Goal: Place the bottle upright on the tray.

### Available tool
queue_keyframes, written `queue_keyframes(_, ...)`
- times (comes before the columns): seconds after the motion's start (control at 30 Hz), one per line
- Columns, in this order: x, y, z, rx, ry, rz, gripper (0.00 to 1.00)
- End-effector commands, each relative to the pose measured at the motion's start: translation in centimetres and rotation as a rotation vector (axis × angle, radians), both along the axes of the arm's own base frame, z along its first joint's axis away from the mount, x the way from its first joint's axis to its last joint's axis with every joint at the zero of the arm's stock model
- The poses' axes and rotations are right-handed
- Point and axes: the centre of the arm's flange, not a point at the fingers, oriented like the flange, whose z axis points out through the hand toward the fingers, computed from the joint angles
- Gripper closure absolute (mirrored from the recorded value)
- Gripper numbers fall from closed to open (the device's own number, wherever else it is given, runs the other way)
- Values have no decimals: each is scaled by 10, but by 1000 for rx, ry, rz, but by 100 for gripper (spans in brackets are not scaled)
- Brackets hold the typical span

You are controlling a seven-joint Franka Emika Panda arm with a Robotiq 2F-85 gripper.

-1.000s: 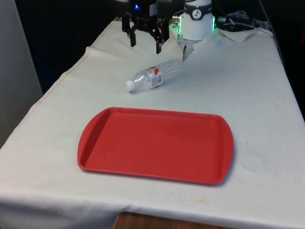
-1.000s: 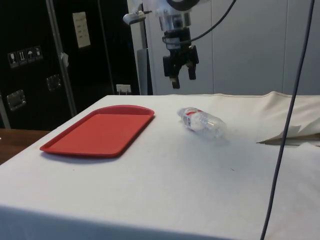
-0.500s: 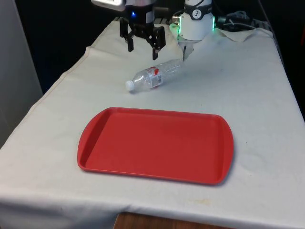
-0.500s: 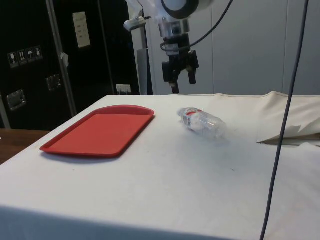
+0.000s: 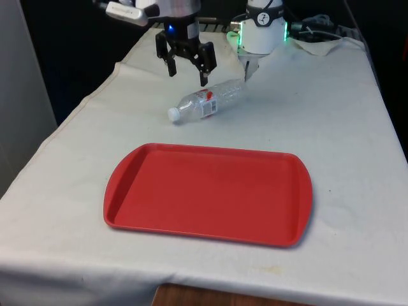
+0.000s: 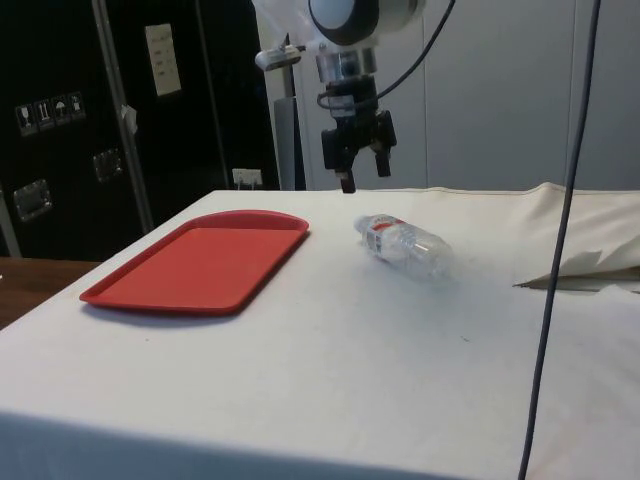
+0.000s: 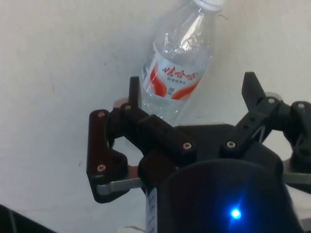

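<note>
**Gripper lower and nearer the lying bottle**

Since a second ago the gripper (image 5: 186, 65) has dropped and drifted toward the front view's left, so it now hangs in the air just beyond the bottle (image 5: 207, 101), not touching it. Its fingers (image 5: 204, 67) are spread apart and hold nothing. The bottle itself has not shifted. It lies on its side on the white-clothed bench (image 5: 331, 115), its long axis slanting across the front view: the white cap (image 5: 173, 114) points toward the front view's left and the tray, the base toward the robot. A red-and-white label wraps its middle. The red tray (image 5: 208, 192) sits well apart from the bottle, nearer the bench's near edge, with nothing on it, unmoved as well.
</note>
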Motion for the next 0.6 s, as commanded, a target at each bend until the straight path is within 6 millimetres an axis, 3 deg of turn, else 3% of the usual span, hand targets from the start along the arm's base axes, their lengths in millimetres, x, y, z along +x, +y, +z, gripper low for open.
queue_keyframes(0.0, 1, -2, -1, 18, 6, -3, 0)
queue_keyframes(0.57, 4, -5, -3, 13, 10, -4, 0)
